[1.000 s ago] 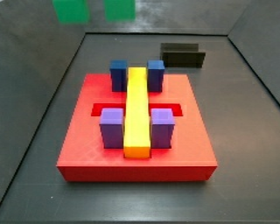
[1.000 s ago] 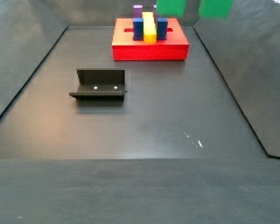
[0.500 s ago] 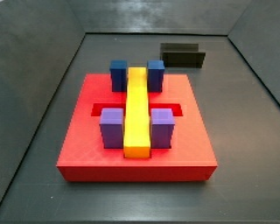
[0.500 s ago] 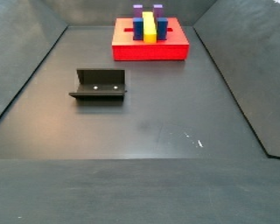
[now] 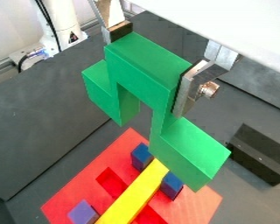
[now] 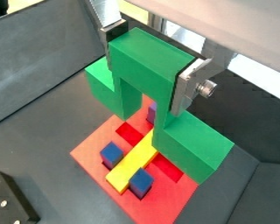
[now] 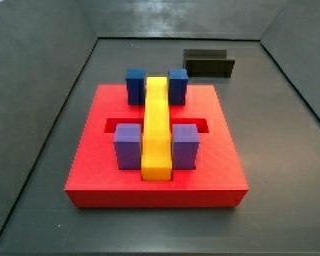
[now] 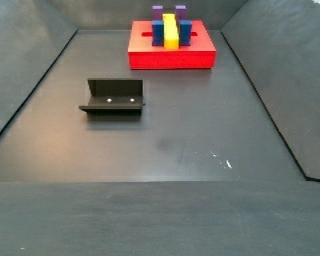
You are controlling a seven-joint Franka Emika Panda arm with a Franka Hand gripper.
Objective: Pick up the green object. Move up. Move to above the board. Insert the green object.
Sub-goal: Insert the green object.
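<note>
Compared with the side view from one second ago, the green shapes at the upper edge have gone; neither side view now shows the tool or the green object, and the board and fixture have not shifted.

Tool (image 5: 157,59) (image 6: 154,59): visible in both wrist views only. Its two flat silver fingers (image 5: 196,84) (image 6: 192,85) are closed against opposite faces of the raised centre arch of the green object (image 5: 149,105) (image 6: 150,96), which is clamped between them. The lower side arms of the piece extend out below the fingers on either side.

Green object: held in the air, well above the board (image 5: 101,166) (image 6: 98,143) (image 7: 96,162) (image 8: 172,55). In both wrist views the red slab lies directly beneath the piece and is partly covered by it.

Board: rests flat on the dark floor (image 7: 69,70) (image 8: 176,130). A long yellow bar (image 7: 156,125) (image 5: 136,197) (image 6: 133,162) runs along its centre line. Two blue blocks (image 7: 136,85) flank the bar at the far end in a side view, and two purple blocks (image 7: 128,145) flank it at the near end. A recessed slot (image 7: 116,125) crosses the slab between the two pairs.

Fixture (image 7: 208,64) (image 8: 113,97) (image 5: 261,152) (image 6: 11,199): stands on the floor, well apart from the board.
</note>
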